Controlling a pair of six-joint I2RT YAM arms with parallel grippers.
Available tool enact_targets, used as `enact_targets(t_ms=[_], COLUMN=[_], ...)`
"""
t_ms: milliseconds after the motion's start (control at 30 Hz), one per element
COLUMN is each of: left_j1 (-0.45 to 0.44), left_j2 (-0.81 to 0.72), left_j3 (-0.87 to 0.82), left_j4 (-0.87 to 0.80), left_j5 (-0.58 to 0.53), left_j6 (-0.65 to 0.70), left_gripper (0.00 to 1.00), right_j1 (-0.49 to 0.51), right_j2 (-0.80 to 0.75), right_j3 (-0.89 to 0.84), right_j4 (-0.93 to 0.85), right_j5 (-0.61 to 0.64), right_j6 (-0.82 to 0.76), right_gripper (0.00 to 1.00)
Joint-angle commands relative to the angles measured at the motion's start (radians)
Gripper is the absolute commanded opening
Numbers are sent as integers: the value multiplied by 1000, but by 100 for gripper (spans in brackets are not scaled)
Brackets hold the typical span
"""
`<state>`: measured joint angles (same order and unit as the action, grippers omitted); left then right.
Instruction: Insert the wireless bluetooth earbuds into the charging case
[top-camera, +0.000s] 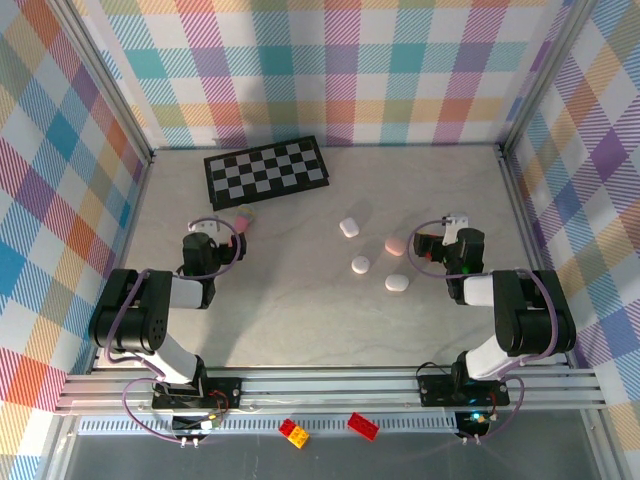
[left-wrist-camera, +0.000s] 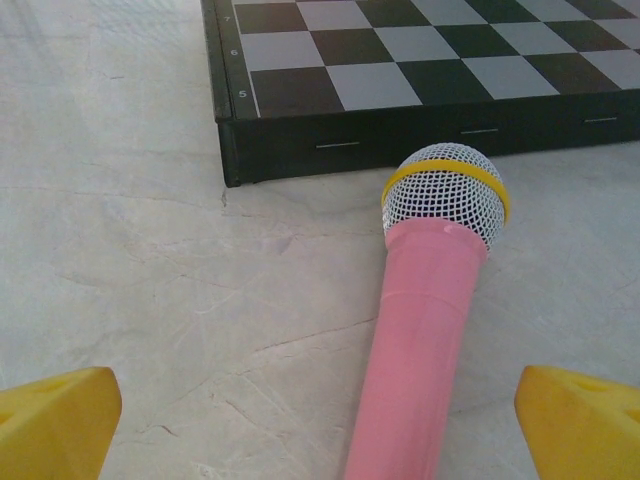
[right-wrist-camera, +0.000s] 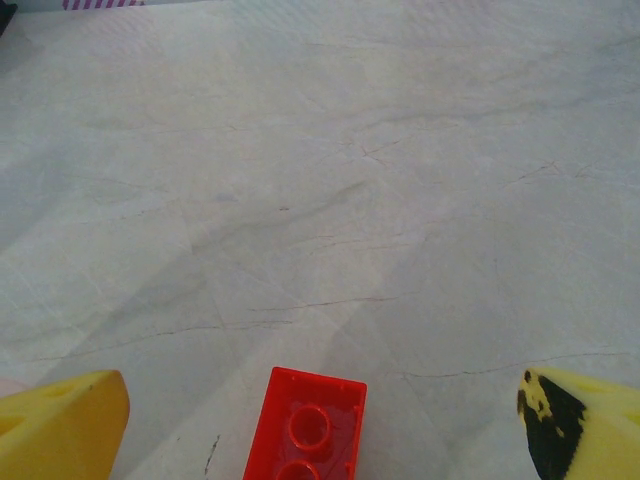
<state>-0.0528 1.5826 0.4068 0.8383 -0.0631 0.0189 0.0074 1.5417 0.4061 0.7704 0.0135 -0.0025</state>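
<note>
L claw (left-wrist-camera: 320, 425) spread astride pink mic (left-wrist-camera: 425, 330), R claw (right-wrist-camera: 320, 420) spread over red brick (right-wrist-camera: 308, 428); both empty, prob. poised pre-pickup.

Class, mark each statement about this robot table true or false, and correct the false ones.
1. The pink microphone points its mesh head toward the chessboard. True.
2. The left fingers are shut on the microphone. False: they stand wide apart, one on either side of its handle, not touching it.
3. A red brick lies on the table between the open right fingers. True.
4. The chessboard lies at the near edge, by the arm bases. False: it lies at the far left, near the back wall.
5. All the small rounded cases mid-table are white. False: one pink case lies among the white cases.
</note>
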Motion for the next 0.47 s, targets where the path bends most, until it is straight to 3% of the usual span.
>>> enact_targets(t_ms=[0,433], left_j1=[-10,-15], left_j2=[-4,-2], left_j3=[13,17], left_j4=[5,2], left_j5=[-17,-21], left_j6=[14,18], left_gripper=[100,100], right_j1=[-3,-4], right_j2=[-6,-6], right_j3=[13,13], right_j4=[44,43], right_j5=[-20,-20], right_j6=[17,16], right_gripper=[99,99])
